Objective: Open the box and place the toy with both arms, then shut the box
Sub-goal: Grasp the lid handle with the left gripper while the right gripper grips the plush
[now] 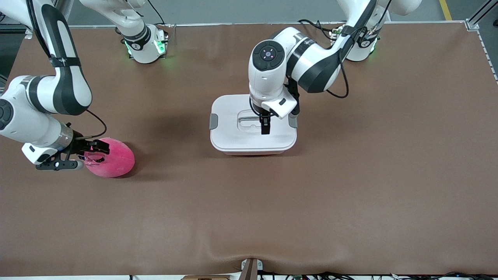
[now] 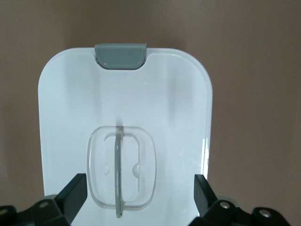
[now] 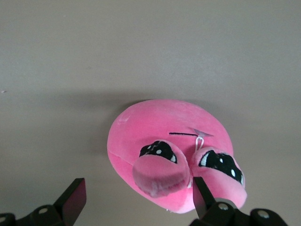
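Toy [image 3: 169, 150] just beside open right end effector [image 3: 136, 197], untouched.

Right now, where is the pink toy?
The toy lies on the table toward the right arm's end, well apart from the box, with the open right hand at it.

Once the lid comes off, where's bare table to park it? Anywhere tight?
Bare table runs wide from the box to the left arm's end, and across the whole strip nearer the front camera. Between box and toy is also free. Crowded: over the lid, where the left end effector hangs open, and at the toy, with the right end effector open.
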{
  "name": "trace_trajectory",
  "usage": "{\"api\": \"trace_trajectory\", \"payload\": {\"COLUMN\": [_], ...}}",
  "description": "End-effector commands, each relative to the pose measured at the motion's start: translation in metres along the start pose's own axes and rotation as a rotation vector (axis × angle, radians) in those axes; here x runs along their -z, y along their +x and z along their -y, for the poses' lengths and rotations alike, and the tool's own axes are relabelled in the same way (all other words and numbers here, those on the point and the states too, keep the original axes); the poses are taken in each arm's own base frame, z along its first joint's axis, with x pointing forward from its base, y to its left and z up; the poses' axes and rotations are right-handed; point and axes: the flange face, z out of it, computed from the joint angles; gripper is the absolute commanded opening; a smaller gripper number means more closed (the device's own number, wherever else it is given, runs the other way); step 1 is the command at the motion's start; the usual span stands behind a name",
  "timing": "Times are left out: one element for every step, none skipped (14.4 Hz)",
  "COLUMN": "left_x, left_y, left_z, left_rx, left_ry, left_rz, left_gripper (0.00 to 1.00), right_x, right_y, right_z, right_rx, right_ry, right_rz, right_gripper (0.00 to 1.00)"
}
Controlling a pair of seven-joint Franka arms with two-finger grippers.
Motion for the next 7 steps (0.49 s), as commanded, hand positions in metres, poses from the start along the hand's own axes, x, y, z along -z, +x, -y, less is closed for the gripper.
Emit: {"api": "trace_trajectory", "payload": {"left_x": [-0.021,-0.028,-0.035,-0.041,-0.048,-0.053,-0.059], "left_y": [-0.023,-0.028,-0.034,-0.035,-0.036,-0.037,-0.038], "left_z": [0.009,0.011,0.015,0.014,0.016,0.017,0.017], "left_rx": [0.029,0.04,0.035,0.027,0.02,0.017,0.012], "left_ry": [0.003,-0.002,0.0,0.002,0.01,0.015,0.02], "left_rz": [0.017,0.022,0.021,0.016,0.008,0.002,-0.004], "left_gripper": [1.0,1.0,1.0,1.0,1.0,1.0,1.0], "right_x": [0.004,0.003,-0.001,-0.005,-0.007,-0.01,-0.012], "right_y": [-0.005,-0.005,-0.005,-0.006,-0.007,-0.008,-0.008], "right_z": [0.006,0.006,0.005,0.004,0.003,0.001,-0.001], "right_rx": [0.023,0.021,0.026,0.028,0.026,0.024,0.026], "right_ry": [-0.005,-0.005,-0.01,-0.015,-0.016,-0.017,-0.02], "right_rz": [-0.012,-0.012,-0.004,-0.001,-0.009,-0.013,-0.015], "right_gripper": [1.0,1.0,1.0,1.0,1.0,1.0,1.0]}}
